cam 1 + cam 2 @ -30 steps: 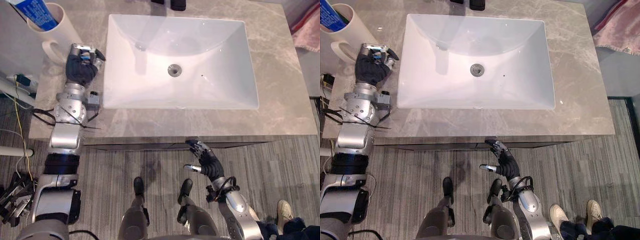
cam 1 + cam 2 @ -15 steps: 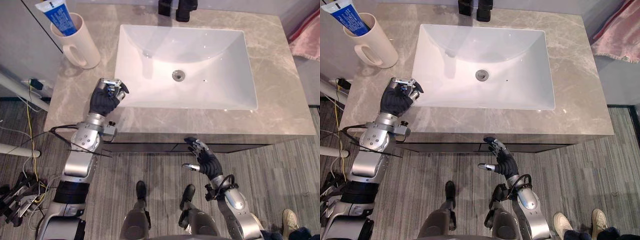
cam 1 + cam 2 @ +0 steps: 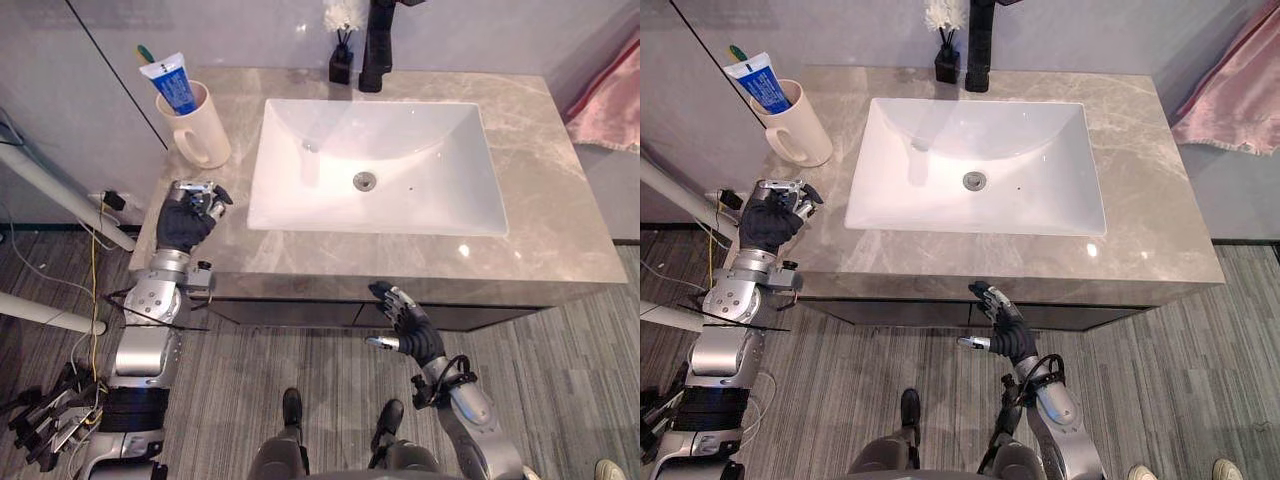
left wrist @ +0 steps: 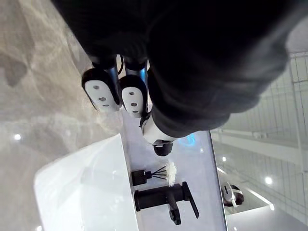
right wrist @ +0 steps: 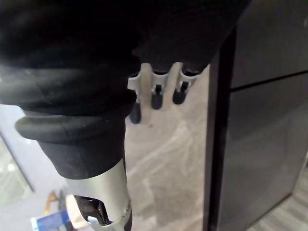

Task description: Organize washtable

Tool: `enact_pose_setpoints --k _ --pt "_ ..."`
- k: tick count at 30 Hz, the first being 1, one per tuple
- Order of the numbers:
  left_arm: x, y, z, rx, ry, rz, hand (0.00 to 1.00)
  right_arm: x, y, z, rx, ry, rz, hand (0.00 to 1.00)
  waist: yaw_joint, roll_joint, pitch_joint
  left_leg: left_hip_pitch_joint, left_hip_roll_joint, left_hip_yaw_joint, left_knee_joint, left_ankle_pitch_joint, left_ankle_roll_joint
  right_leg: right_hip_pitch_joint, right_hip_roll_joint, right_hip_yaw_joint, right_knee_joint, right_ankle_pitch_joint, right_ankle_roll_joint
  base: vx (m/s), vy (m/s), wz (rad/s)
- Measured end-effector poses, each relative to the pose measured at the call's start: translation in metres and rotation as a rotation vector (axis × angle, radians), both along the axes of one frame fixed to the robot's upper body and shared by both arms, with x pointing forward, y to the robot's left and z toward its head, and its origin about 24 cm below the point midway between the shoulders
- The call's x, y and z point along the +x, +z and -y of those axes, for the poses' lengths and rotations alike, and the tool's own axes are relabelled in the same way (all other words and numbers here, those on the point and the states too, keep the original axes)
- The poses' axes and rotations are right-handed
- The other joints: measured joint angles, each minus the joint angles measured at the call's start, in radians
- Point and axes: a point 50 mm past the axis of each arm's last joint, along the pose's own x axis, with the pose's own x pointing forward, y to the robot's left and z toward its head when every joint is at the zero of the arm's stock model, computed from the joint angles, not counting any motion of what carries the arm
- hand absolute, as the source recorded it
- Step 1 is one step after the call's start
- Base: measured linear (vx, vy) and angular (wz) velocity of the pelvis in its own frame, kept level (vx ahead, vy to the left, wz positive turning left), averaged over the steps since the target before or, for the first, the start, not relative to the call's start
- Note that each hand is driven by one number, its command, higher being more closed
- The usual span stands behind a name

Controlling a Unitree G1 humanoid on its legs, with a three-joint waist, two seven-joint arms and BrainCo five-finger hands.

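Here, in the left eye view, we see the grey marble worktop [image 3: 540, 230] with its white sink [image 3: 300, 190] set in the middle. The cup [image 3: 205, 135] stands upright near the back left corner, just beside the basin. The toothpaste tube [image 3: 172, 85] and a toothbrush [image 3: 146, 52] stand in it, which we judge is their tidy place. A black faucet [image 3: 378, 40] and a reed diffuser [image 3: 341, 65] stand behind the sink, and a pink towel [image 3: 610, 90] lies off to the right. Our left hand [image 3: 185, 220] hovers over the worktop's left edge, near the cup but apart from it. Our right hand [image 3: 410, 325] hangs low, below the worktop's front edge, likely kept out of the way. In the right eye view the cup's handle points to the front left, easy for that hand to reach. In the left wrist view the fingers [image 4: 101, 91] curl inward with nothing in them. In the right wrist view the fingers [image 5: 156, 96] are relaxed, nearly straight and empty, beside the dark cabinet front [image 5: 260, 120].
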Motion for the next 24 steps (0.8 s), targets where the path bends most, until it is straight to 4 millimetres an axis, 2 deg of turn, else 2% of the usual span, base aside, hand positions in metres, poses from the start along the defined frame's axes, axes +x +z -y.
enact_pose_setpoints --k 7,15,24 --pt "0.012 -0.011 -0.014 -0.033 0.076 -0.062 1.0 0.0 0.0 0.002 -0.002 -0.007 0.001 0.0 0.001 -0.002 -0.012 -0.001 0.005 0.004 0.0 0.002 -0.003 -0.005 0.005 0.005 0.0 0.001 0.0 0.01 0.006 -0.01" --pt "0.029 0.019 -0.023 0.009 0.099 0.001 1.0 0.002 0.001 0.008 -0.009 -0.047 0.002 0.0 -0.003 -0.022 -0.016 -0.038 0.007 0.028 0.001 0.002 -0.003 -0.056 0.006 0.032 0.001 0.009 -0.002 0.04 0.024 -0.09" --pt "0.039 0.042 -0.028 0.04 0.136 0.049 1.0 0.003 0.01 0.012 0.0 -0.095 0.041 0.0 -0.005 -0.07 0.009 -0.06 0.008 0.044 0.001 0.0 -0.003 -0.088 0.007 0.051 0.001 0.012 -0.002 0.04 0.019 -0.05"
